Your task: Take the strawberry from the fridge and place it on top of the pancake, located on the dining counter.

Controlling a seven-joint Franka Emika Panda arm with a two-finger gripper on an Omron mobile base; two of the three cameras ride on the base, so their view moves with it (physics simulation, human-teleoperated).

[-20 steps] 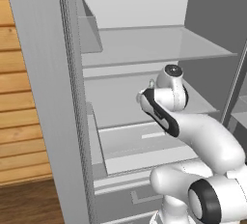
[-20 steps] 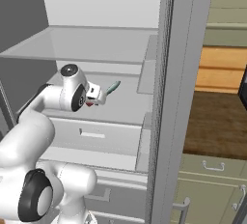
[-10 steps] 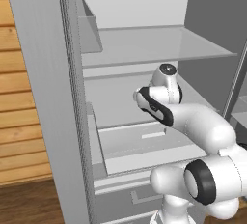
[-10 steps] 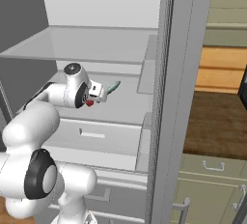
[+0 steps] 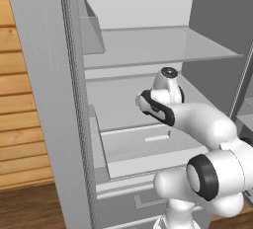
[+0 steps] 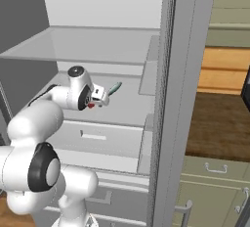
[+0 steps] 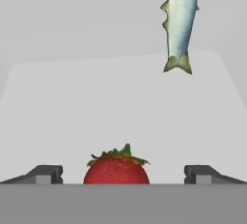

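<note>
Inside the fridge (image 5: 148,45), on the middle shelf, the strawberry (image 7: 116,169) sits right between the fingertips of the gripper (image 7: 123,174), with clear space on either side of it. The jaws stand fully open and hold nothing yet. From the right base view you can just catch a speck of red, the strawberry (image 6: 91,105), tucked under the gripper (image 6: 100,96), low against the white shelf.

A fish (image 7: 180,20) lies farther back on the same shelf, well apart from the berry and off to one side, so it shouldn't get in the way as long as the hand doesn't push deeper.

The step here looks like the grasp itself. To do it well, I'd say the hand wants to settle a touch more so the pads meet the berry's widest part, not its leafy green cap. The berry looks centred between the fingers, so the close should be even; if one pad lands first, a small round fruit like this will likely roll or squirt away across the smooth shelf. A gentle squeeze should be enough. Then lift a little before drawing straight back out, keeping clear of the shelf above and the door frame beside the arm.
</note>
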